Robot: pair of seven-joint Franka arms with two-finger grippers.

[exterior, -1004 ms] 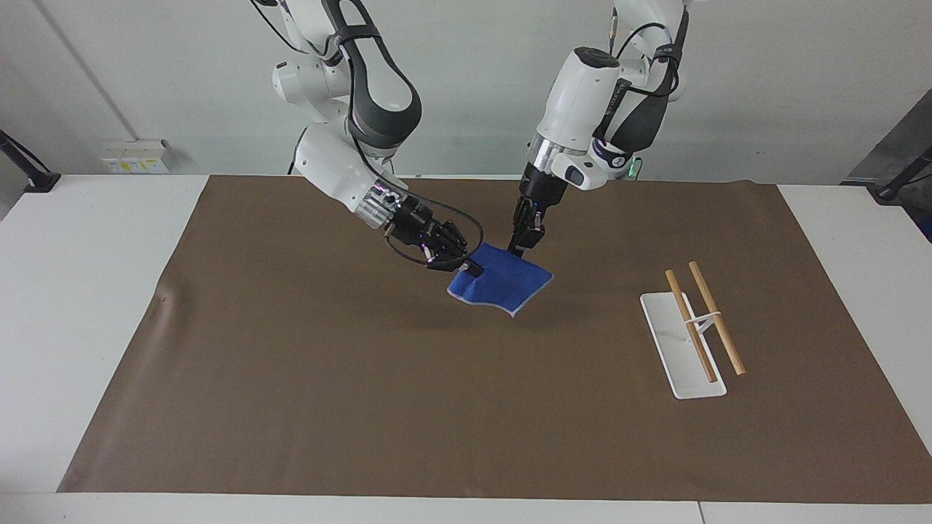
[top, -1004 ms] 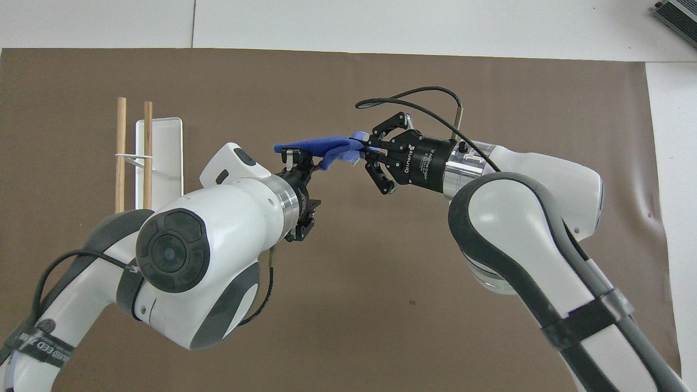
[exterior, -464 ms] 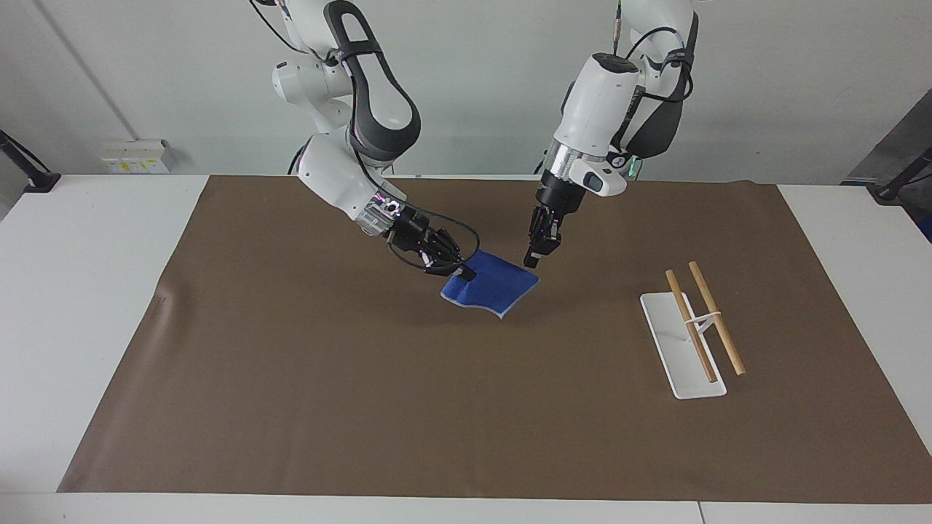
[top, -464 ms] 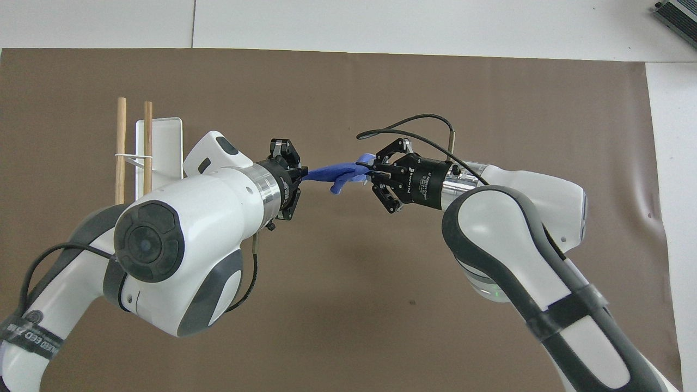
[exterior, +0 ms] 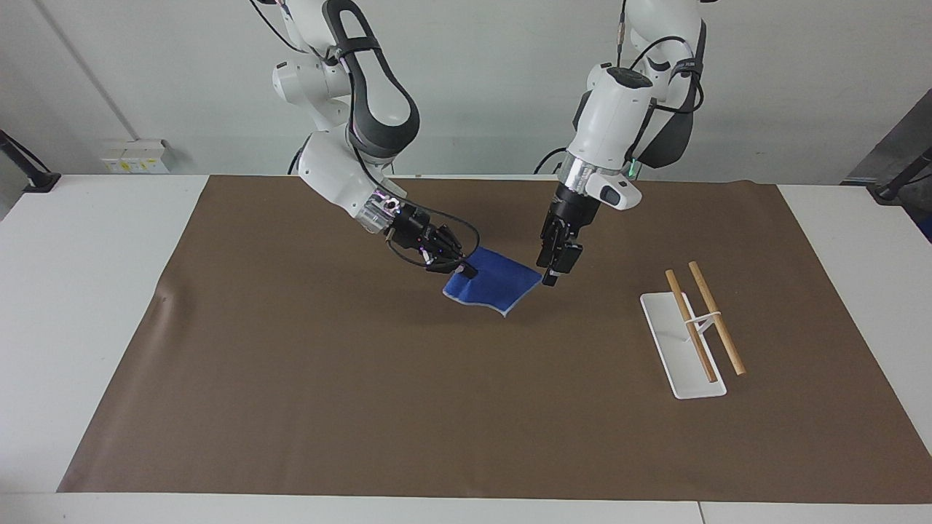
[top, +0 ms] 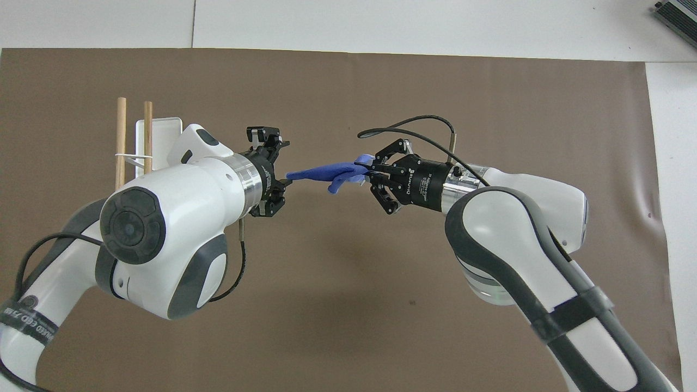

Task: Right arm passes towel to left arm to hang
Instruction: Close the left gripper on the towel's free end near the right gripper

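The blue towel hangs in the air over the middle of the brown mat, pinched at one corner by my right gripper, which is shut on it. In the overhead view the towel stretches from the right gripper toward the left gripper. My left gripper is open and points down just beside the towel's free corner. I cannot tell whether it touches the cloth.
A white rack base with two wooden rods stands on the mat toward the left arm's end; it also shows in the overhead view. The brown mat covers most of the white table.
The left gripper has moved off the towel's edge toward the left arm's end, to beside the towel's corner. The right gripper has drawn the towel slightly back and lower.
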